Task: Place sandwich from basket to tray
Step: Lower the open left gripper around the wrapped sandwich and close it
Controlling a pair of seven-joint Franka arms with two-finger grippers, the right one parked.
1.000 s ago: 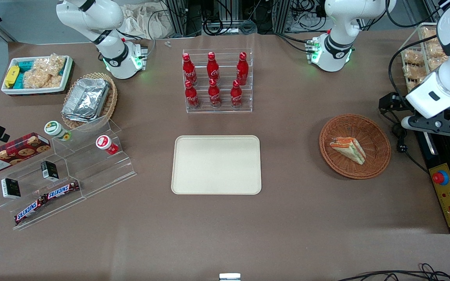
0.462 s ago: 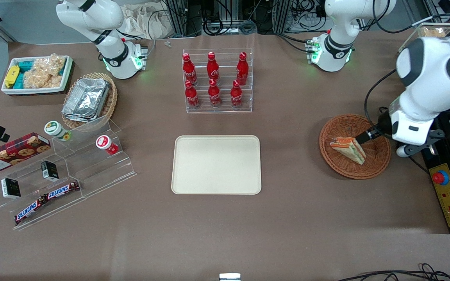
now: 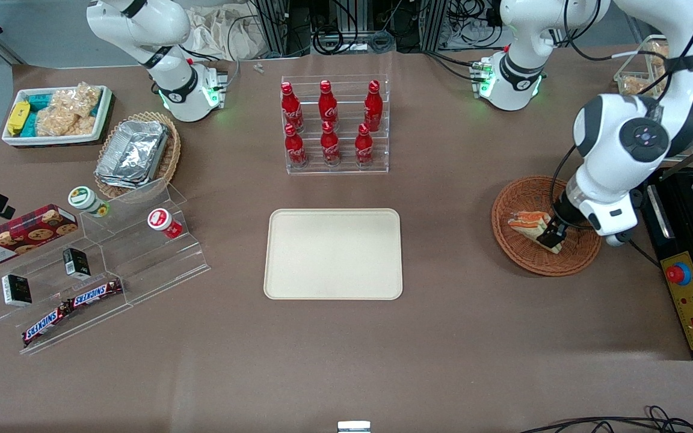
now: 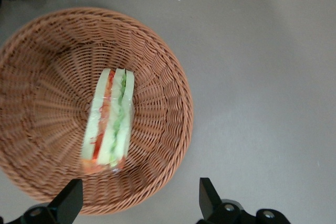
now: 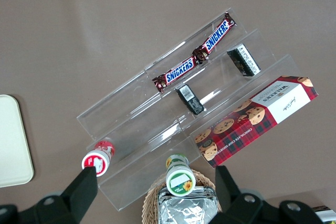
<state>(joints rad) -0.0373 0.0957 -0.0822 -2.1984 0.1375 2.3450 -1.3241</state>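
While hand [image 3: 552,234] hovers spread, sandwich [image 4: 108,121] lies below in basket [image 4: 163,129]

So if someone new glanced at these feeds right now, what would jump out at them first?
Probably the gripper, fingers open, poised well above the sandwich lying in the round brown basket toward the working arm's end of the table. Next, the bare cream tray mid-table, with the rack of six red cola bottles farther from the front camera.
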